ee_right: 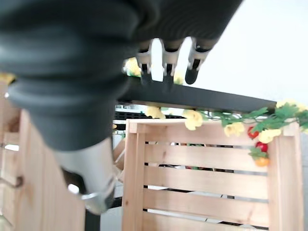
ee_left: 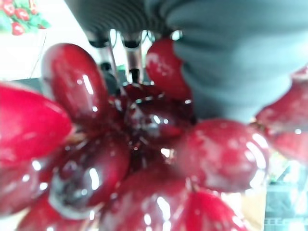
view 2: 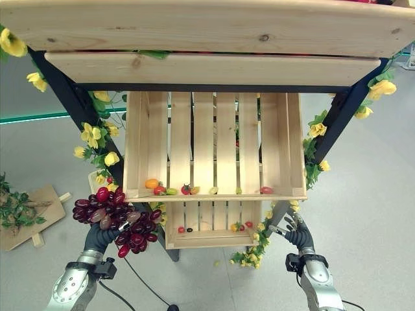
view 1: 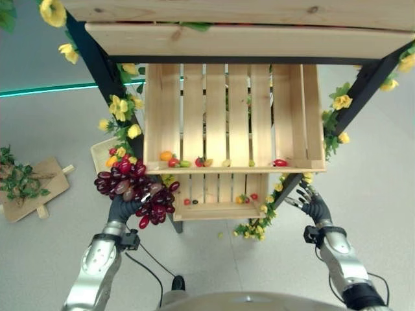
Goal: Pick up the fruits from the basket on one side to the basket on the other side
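A: Two wooden crates on the black stand: big slatted crate (view 1: 230, 120) mid-frame, smaller crate (view 1: 217, 197) just below it. One bunch of dark red grapes (view 1: 133, 188) at lower left, clutched in the left hand (view 1: 123, 208), fingers curled round it and mostly buried under the fruit. Up close in the left wrist view, just glossy grapes (ee_left: 120, 159) pressed against the palm.

B: Right hand (view 1: 313, 202) at lower right, beside the stand's leg, fingers spread and loose, holding nothing. Right wrist view same story, straight fingers (ee_right: 166, 60) against a dark bar.

A: Small fruits (view 1: 185, 162) lined along the big crate's front edge, too tiny to count properly. Roughly eight, mostly red, orange and green. Few more in the lower crate, lying in plain view. Top shelf board (view 1: 246, 29) cut off at the upper edge.

B: Yellow flower garlands (view 1: 123, 110) down both legs. One wooden board with greenery (view 1: 26, 181) on the floor, far left.
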